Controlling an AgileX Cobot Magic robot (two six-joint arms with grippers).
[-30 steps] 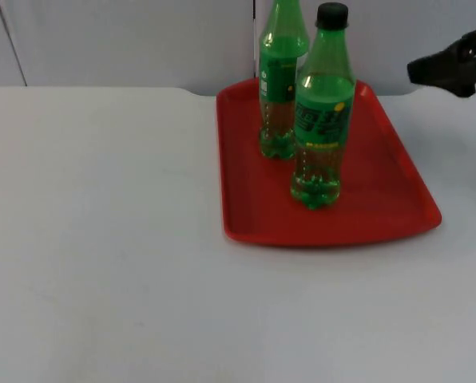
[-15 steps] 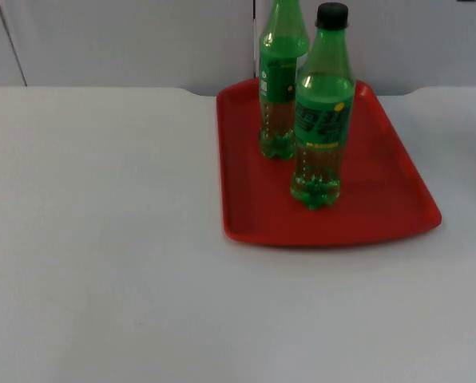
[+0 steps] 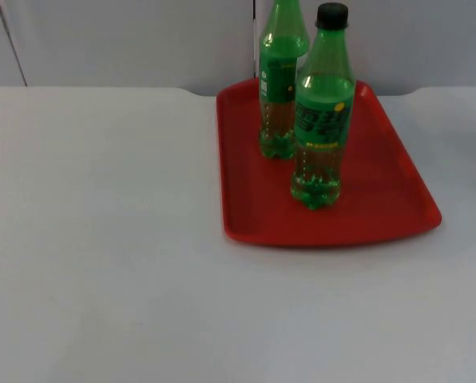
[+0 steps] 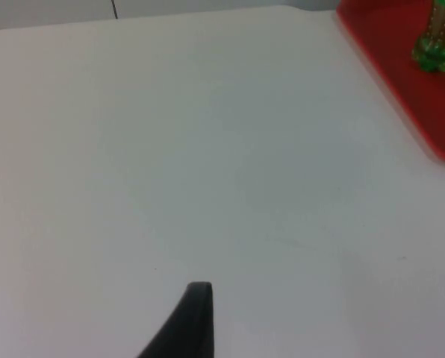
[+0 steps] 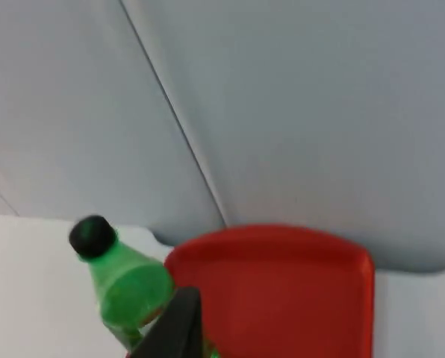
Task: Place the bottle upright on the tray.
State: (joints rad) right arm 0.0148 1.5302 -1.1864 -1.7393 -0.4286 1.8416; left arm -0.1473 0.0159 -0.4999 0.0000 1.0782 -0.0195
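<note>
Two green bottles stand upright on the red tray (image 3: 382, 199) at the back of the table. The nearer one (image 3: 322, 120) has a black cap, and the other (image 3: 279, 88) stands just behind it to the left. My left gripper (image 4: 189, 324) hovers over bare table well left of the tray's edge (image 4: 402, 82), where a green bottle's base (image 4: 435, 45) shows. My right gripper (image 5: 174, 328) is raised to the right of the tray (image 5: 282, 283), apart from the capped bottle (image 5: 125, 280). Neither gripper holds anything that I can see.
The grey partition wall (image 3: 126, 40) rises right behind the tray. White table top (image 3: 102, 239) stretches to the left of the tray and in front of it.
The right arm, at the top view's upper right edge a second ago, has pulled back out of that view. Bottles and tray have not moved.
</note>
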